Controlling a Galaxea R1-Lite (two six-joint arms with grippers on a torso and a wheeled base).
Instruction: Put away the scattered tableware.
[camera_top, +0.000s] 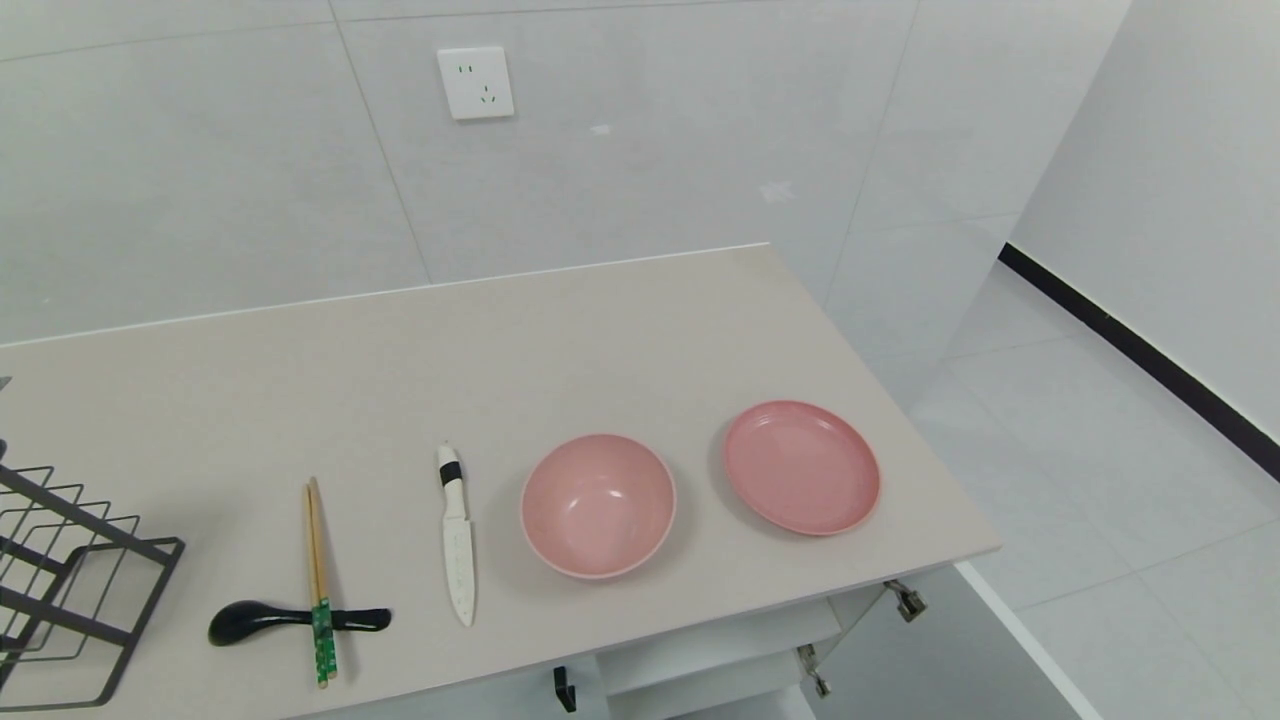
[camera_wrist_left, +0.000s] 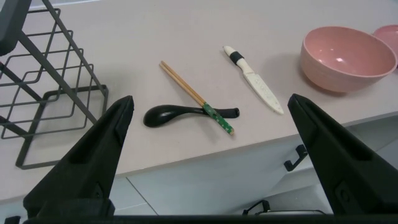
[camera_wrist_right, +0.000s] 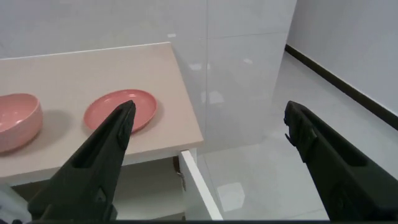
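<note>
Black left gripper (camera_wrist_left: 210, 99): spread wide, nothing held, hanging off the front edge of the countertop (camera_top: 400, 380), well left of the pink bowl (camera_top: 598, 505). Right gripper (camera_wrist_right: 209, 106): equally wide, holding nothing, off the front edge to the right of the bowl. Black spoon (camera_top: 270, 620): well left of the bowl, nearer the front edge, lying flat. Chopsticks (camera_top: 319, 580): a pair side by side, crossing the spoon's handle and touching it, green ends toward the front edge. White knife (camera_top: 457, 540): just left of the bowl, apart from it, blade toward the front edge, black-banded handle toward the wall. Bowl upright, nothing in it. Pink plate (camera_top: 801, 466): just right of the bowl and slightly farther back, not touching. Dark wire rack (camera_top: 60, 560): far left of the bowl, at the counter's left end. White wall socket (camera_top: 476, 82): on the tiled wall behind the bowl, a little left.
</note>
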